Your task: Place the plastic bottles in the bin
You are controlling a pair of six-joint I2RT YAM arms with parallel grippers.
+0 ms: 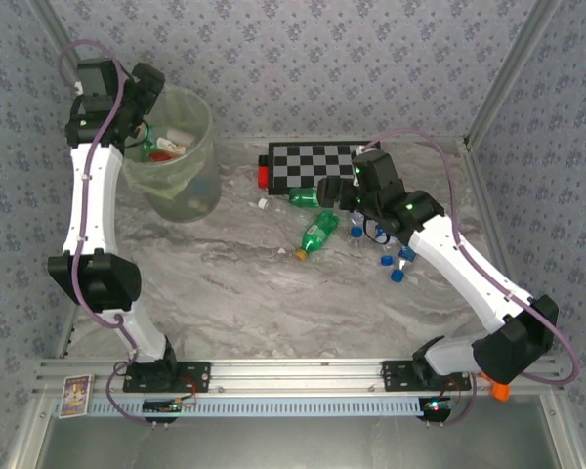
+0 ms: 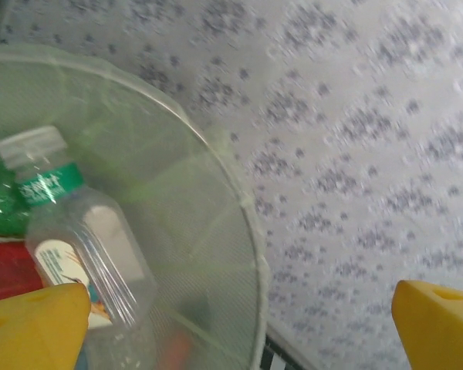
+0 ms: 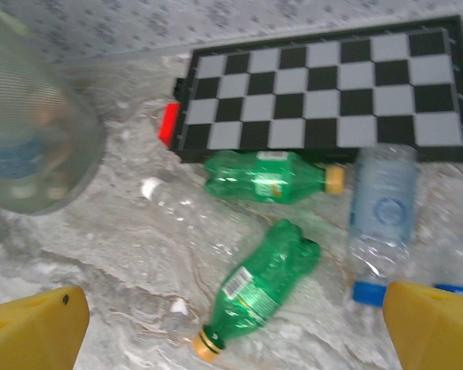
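Note:
The bin [image 1: 181, 191] stands at the back left, pale green and translucent, with bottles inside. My left gripper [image 1: 148, 125] hangs over its rim [image 2: 243, 204], fingers wide open [image 2: 239, 327] and holding nothing. Below it a clear bottle with a green label [image 2: 69, 231] lies in the bin. My right gripper [image 1: 334, 192] is open [image 3: 235, 331] above a green bottle [image 3: 262, 285] [image 1: 317, 233] lying on the table. A second green bottle [image 3: 266, 176] lies by the checkerboard. Beside them lie a clear blue-capped bottle [image 3: 382, 216] and a clear white-capped one [image 3: 177, 204]. More blue-capped bottles [image 1: 396, 262] lie under the right arm.
A black-and-white checkerboard [image 1: 313, 163] [image 3: 324, 85] lies flat at the back, with a small red piece [image 3: 168, 123] at its left end. Patterned walls close the table on three sides. The bin's wall [image 3: 31, 146] shows at the left of the right wrist view.

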